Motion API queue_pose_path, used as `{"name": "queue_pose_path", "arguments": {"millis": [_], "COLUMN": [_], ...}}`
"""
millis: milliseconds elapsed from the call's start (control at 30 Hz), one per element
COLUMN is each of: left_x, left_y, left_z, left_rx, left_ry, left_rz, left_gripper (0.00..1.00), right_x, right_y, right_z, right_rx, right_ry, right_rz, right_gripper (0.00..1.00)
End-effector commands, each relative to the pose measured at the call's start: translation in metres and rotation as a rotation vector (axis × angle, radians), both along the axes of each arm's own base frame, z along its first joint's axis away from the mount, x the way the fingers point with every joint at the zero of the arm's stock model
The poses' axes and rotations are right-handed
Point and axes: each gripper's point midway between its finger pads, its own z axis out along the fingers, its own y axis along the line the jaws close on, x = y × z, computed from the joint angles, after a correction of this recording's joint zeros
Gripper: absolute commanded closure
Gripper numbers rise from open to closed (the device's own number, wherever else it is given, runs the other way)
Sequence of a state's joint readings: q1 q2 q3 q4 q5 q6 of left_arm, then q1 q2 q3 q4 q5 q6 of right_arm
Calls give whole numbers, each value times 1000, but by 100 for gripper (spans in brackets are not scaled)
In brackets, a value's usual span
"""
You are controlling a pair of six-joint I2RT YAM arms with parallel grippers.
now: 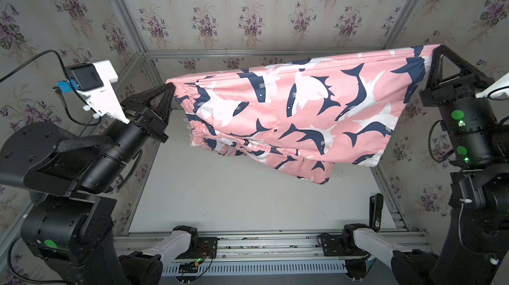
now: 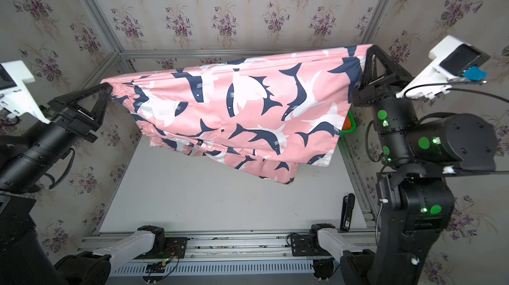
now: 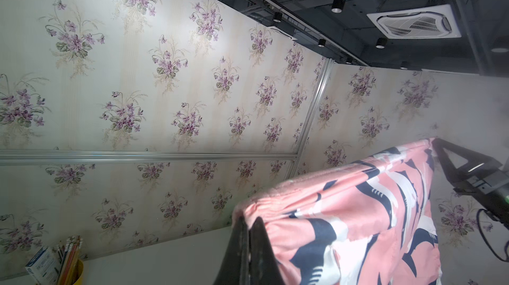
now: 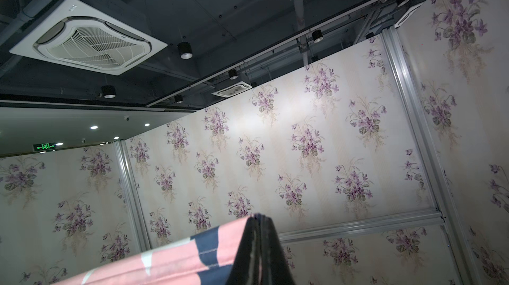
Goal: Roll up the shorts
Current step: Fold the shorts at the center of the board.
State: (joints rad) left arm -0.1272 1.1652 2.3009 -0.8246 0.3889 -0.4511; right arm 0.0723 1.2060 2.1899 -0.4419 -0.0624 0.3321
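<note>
Currently the left end effector [image 1: 174, 85] and right end effector [image 1: 438, 48] clench the pink shorts [image 1: 289, 110] aloft; next, they likely need laying flat on the tabletop [image 1: 220, 201].

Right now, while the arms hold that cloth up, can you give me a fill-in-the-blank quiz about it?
1. The shorts have navy-and-white fish on a ____ background.
2. They hang stretched ____ the left gripper and the right gripper.
3. Both grippers are ____ on the cloth.
4. The wallpaper shows purple ____.
Missing words: pink; between; shut; flowers.
</note>
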Motion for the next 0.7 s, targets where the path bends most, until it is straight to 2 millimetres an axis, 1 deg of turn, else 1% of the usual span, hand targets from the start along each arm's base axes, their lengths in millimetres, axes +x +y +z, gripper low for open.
{"name": "queue_pose_path", "arguments": {"millis": [0, 33, 100, 133, 167, 200, 233, 267, 300, 333, 367, 400, 433, 467, 500, 533, 567, 600, 633, 667], "left_x": [41, 58, 96, 118, 141, 159, 178, 198, 208, 231, 244, 254, 265, 273, 278, 282, 283, 282, 278, 274], "left_y": [26, 28, 29, 30, 30, 29, 27, 25, 23, 19, 17, 16, 16, 14, 14, 14, 15, 16, 17, 18], "left_z": [-10, -21, -52, -77, -106, -132, -162, -198, -220, -257, -282, -295, -299, -294, -282, -265, -242, -224, -201, -183], "left_rx": [-83, -82, -74, -65, -56, -45, -31, -25, -27, -26, -35, -47, -61, -72, -76, -71, -62, -58, -53, -51], "left_ry": [85, 128, 234, 308, 389, 457, 530, 609, 656, 737, 790, 821, 833, 830, 813, 784, 737, 700, 650, 610], "left_rz": [170, 190, 228, 252, 270, 280, 287, 287, 276, 261, 239, 221, 196, 169, 154, 149, 148, 149, 148, 149], "left_gripper": [100, 100, 100, 100, 100, 100, 100, 100, 100, 100, 100, 100, 100, 100, 100, 100, 100, 100, 100, 100], "right_x": [52, 73, 118, 143, 169, 189, 211, 233, 249, 265, 278, 288, 297, 303, 307, 308, 307, 304, 299, 292], "right_y": [-40, -39, -35, -32, -27, -22, -16, -9, -4, 2, 6, 9, 10, 12, 13, 15, 15, 16, 16, 15], "right_z": [-19, -29, -56, -75, -99, -120, -146, -174, -197, -221, -238, -249, -255, -250, -241, -226, -205, -188, -168, -149], "right_rx": [68, 67, 63, 61, 60, 60, 62, 64, 69, 75, 83, 90, 99, 104, 108, 113, 116, 119, 125, 132], "right_ry": [94, 127, 212, 261, 315, 359, 409, 460, 496, 534, 558, 573, 586, 580, 566, 539, 500, 470, 433, 394], "right_rz": [-237, -242, -237, -226, -207, -184, -154, -123, -97, -70, -49, -37, -28, -19, -12, -3, 5, 12, 16, 20], "right_gripper": [100, 100, 100, 100, 100, 100, 100, 100, 100, 100, 100, 100, 100, 100, 100, 100, 100, 100, 100, 100]}}
